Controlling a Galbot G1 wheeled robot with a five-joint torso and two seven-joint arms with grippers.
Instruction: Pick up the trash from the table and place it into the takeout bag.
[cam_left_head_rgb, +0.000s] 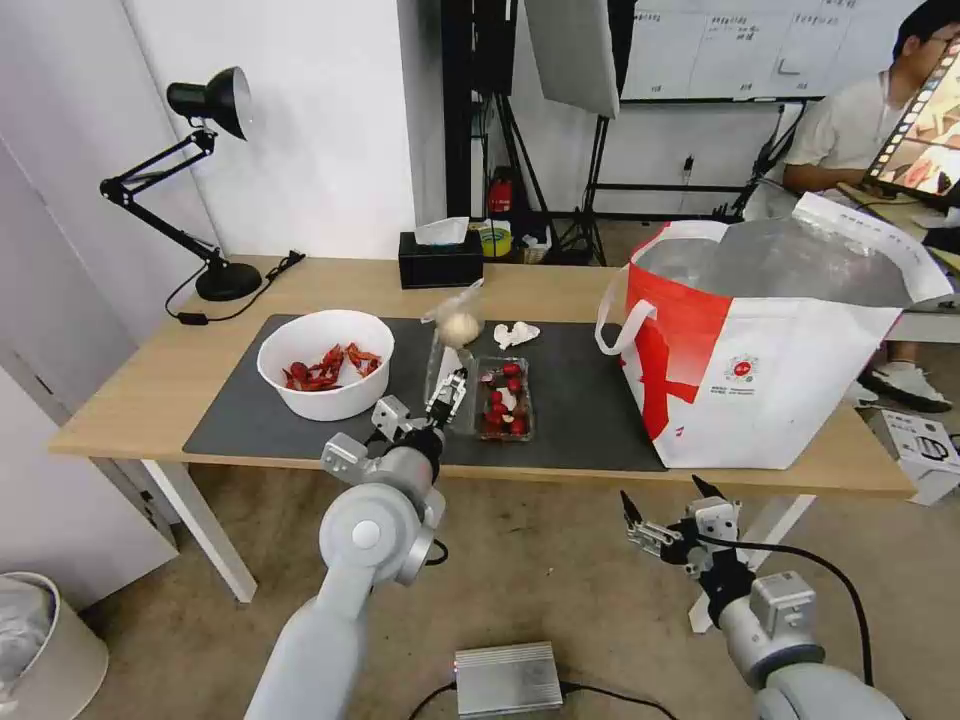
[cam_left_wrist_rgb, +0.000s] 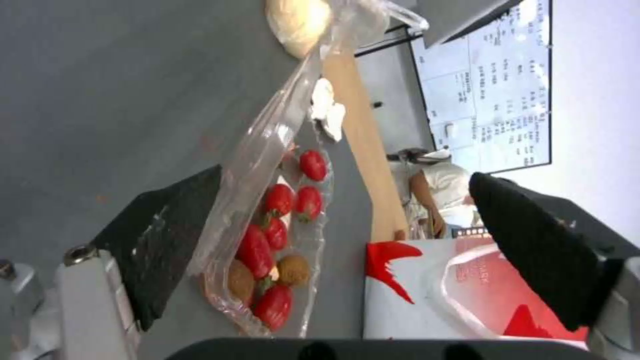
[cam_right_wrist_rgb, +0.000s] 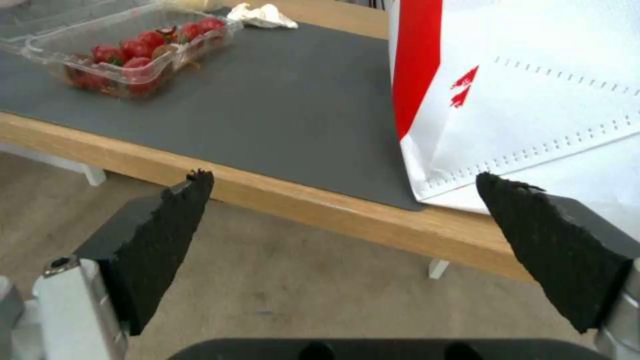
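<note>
Clear, flimsy plastic: the hinged tray (cam_left_head_rgb: 503, 400) at frame centre on the table (cam_left_head_rgb: 120, 395) will flex, so my open left end effector (cam_left_head_rgb: 447, 392) straddles its raised lid edge. Right end effector (cam_left_head_rgb: 668, 512) idles open, lower right.

A studio-like lab: softbox (cam_left_head_rgb: 572, 50) on stands, wall whiteboard (cam_left_head_rgb: 735, 45), desk lamp (cam_left_head_rgb: 190, 170).

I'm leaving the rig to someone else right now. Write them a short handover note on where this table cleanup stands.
Left hand: open over the mat, straddling the raised lid of the clear tray.
Right hand: open, waiting below the table edge in front of the takeout bag.
On the mat: white bowl of shells, knotted bag, tissue, all untouched.
Done: nothing bagged yet.
Left: all four items.
</note>
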